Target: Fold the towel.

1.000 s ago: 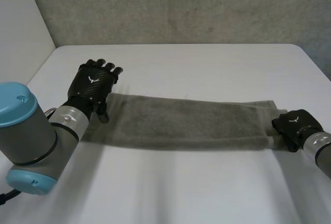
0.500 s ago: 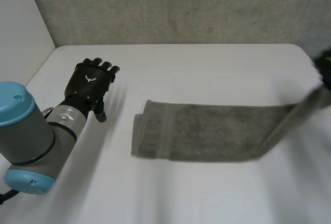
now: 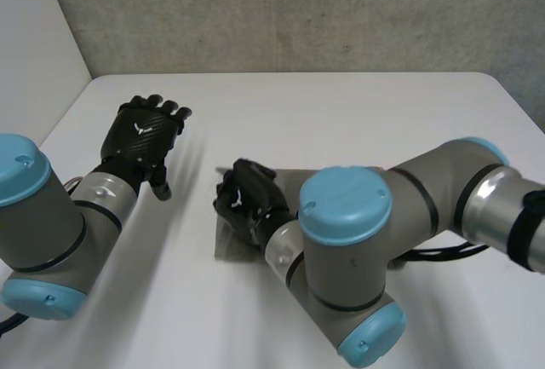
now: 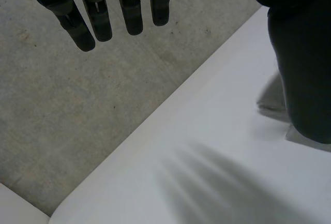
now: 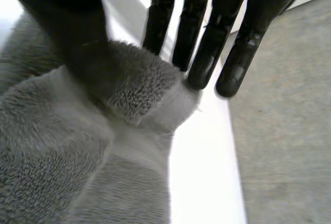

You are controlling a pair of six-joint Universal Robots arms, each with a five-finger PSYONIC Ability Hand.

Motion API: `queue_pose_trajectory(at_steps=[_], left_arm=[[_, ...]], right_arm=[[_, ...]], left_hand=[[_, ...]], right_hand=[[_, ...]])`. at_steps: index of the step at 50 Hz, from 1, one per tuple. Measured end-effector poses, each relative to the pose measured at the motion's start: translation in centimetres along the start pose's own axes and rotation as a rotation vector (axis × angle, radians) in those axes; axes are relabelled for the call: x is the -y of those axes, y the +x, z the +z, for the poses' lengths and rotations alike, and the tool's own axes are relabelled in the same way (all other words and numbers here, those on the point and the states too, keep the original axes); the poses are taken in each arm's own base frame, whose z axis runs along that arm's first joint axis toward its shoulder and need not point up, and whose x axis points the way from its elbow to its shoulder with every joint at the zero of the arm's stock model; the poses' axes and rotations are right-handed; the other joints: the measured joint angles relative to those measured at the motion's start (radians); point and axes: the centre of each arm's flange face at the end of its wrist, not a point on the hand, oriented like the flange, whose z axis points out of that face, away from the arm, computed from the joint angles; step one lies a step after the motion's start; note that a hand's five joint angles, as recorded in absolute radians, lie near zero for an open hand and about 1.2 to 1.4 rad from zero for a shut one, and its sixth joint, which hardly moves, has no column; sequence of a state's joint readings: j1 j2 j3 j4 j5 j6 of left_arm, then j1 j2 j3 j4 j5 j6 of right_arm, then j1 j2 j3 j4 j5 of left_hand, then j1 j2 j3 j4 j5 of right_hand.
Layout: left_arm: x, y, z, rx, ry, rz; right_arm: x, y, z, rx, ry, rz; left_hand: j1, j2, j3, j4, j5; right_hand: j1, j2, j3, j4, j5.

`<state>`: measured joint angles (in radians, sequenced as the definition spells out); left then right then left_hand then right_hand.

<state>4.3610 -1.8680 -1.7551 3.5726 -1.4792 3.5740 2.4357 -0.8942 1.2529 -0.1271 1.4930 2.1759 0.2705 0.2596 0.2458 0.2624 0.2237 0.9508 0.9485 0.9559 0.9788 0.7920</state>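
Head view: grey terry towel (image 3: 232, 248) is mostly hidden under the grey right arm (image 3: 349, 241), which crosses the lower right of the frame. Bare cloth shows at lower centre beside the black right hand (image 3: 245, 200) and as a thin strip above the arm's blue cap. Layers and far end: cannot tell. Right arm is cut off at the right edge. Grey left arm (image 3: 43, 216) is cut off at the left edge.

Right wrist view: palm is cut off by the frame edge. Thumb is near and blurred, tip pressed into the pile. Underside of the raised fold is hidden.

Left wrist view: black left hand (image 4: 132, 12) is cut off at the palm. Thumb is a blurred dark mass. Pale grey patch beside it: towel or shadow, cannot tell.
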Motion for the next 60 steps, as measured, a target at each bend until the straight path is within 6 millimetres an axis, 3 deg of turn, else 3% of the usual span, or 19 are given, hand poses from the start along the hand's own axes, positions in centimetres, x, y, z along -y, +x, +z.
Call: queue_pose_trajectory(at_steps=[1,3,5,13,17,25,31,36,40,49,52,56,60], left_arm=[[0.0,0.0,0.0,0.000,-0.001,0.000],[0.0,0.0,0.0,0.000,-0.001,0.000],[0.0,0.0,0.0,0.000,-0.001,0.000],[-0.1,0.0,0.0,-0.001,-0.002,0.001],[-0.1,0.0,0.0,-0.003,-0.002,0.001],[-0.1,0.2,-0.1,-0.008,-0.003,0.001],[-0.1,0.5,-0.2,-0.015,-0.004,0.001],[-0.2,0.6,-0.2,-0.020,-0.005,0.001],[-0.3,0.7,-0.2,-0.021,-0.007,0.001],[-0.2,0.7,-0.3,-0.020,-0.007,0.000],[0.0,0.6,-0.2,-0.017,-0.001,0.000],[0.6,0.5,-0.2,-0.014,0.017,-0.001],[1.8,0.2,-0.3,-0.004,0.053,-0.021]], right_arm=[[-0.3,-0.4,0.0,0.014,-0.003,0.015],[-0.5,-0.4,-0.1,0.023,-0.005,0.037],[-0.9,0.4,-0.4,0.014,-0.010,0.095],[-3.0,5.7,-2.5,-0.097,-0.057,0.352],[-5.8,7.6,-4.6,-0.150,-0.140,0.465],[-10.5,6.3,-7.5,-0.126,-0.325,0.500],[-13.5,4.8,-8.9,-0.101,-0.443,0.477],[-15.0,5.1,-9.2,-0.122,-0.481,0.467],[-15.6,5.5,-9.1,-0.142,-0.487,0.455],[-15.2,6.9,-8.1,-0.178,-0.473,0.349],[-13.2,7.1,-7.2,-0.181,-0.407,0.262],[-8.7,6.3,-5.7,-0.161,-0.262,0.127],[-4.2,3.9,-4.4,-0.109,-0.103,-0.019]], left_hand=[[0.000,0.000,0.000,0.000,0.000],[0.000,0.000,0.000,0.000,0.000],[0.000,0.000,0.000,0.000,0.000],[0.000,0.000,0.000,0.000,0.000],[0.000,0.000,0.000,0.000,0.000],[0.000,0.000,0.000,0.000,0.000],[0.000,0.000,-0.001,0.000,0.000],[0.000,0.000,-0.001,0.000,-0.001],[0.000,0.000,-0.001,0.000,-0.001],[0.000,0.000,-0.005,0.000,-0.003],[0.000,0.000,-0.005,0.000,-0.004],[-0.001,0.000,-0.005,0.000,-0.004],[-0.002,0.000,-0.005,0.000,-0.004]], right_hand=[[-0.240,-0.220,-0.213,-0.233,-0.245],[-0.506,-0.511,-0.497,-0.519,-0.549],[-0.667,-0.680,-0.678,-0.700,-0.723],[-0.724,-0.710,-0.718,-0.730,-0.734],[-0.724,-0.710,-0.719,-0.730,-0.734],[-0.723,-0.710,-0.718,-0.730,-0.732],[-0.384,-0.374,-0.384,-0.407,-0.387],[0.127,0.138,0.147,0.126,0.130],[0.309,0.291,0.362,0.340,0.336],[0.311,0.291,0.376,0.358,0.340],[0.315,0.291,0.376,0.358,0.340],[0.315,0.291,0.379,0.358,0.340],[0.315,0.291,0.379,0.358,0.340]])
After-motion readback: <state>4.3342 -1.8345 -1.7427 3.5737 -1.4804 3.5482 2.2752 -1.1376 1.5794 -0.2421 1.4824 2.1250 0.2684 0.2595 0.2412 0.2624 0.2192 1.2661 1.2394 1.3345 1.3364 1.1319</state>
